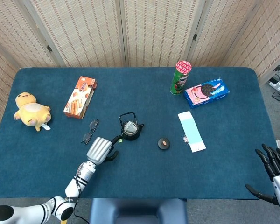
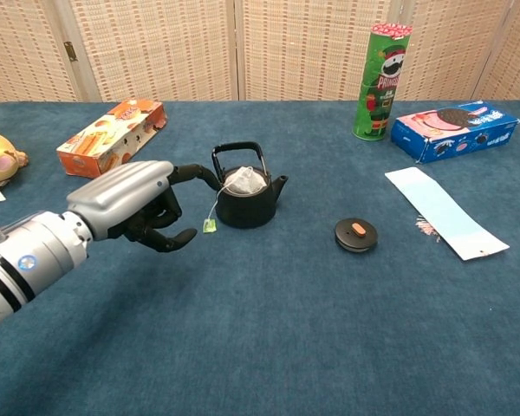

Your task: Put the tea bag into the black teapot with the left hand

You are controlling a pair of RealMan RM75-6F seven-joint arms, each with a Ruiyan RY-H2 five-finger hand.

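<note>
Broadly, a dark blue table (image 1: pixel 214 168) is seen from above and from chest height, with folding screens behind it. Toward its near left side, the left hand (image 2: pixel 130 204) is held low just beside the black teapot (image 2: pixel 245 201), its fingers apart and loosely curled, with nothing gripped. The right hand (image 1: pixel 276 170) is visible only at the table's far right edge, fingers spread and empty. Further back lie a snack box (image 1: pixel 80 97), a soft toy (image 1: pixel 32 110), a crisp can (image 1: pixel 180 77) and a cookie packet (image 1: pixel 206 92). The teapot's round lid (image 2: pixel 356 234) rests well apart to the right. The tea bag (image 2: pixel 243 182) is seated in the pot's open mouth (rather high, not sunk), while its string hangs over the rim and its small green tag (image 2: pixel 210 226) lies on the cloth beside the fingertips. A risk is judged here: the tag or string could be snagged by a finger, and the bag dragged back out or the pot tipped.
</note>
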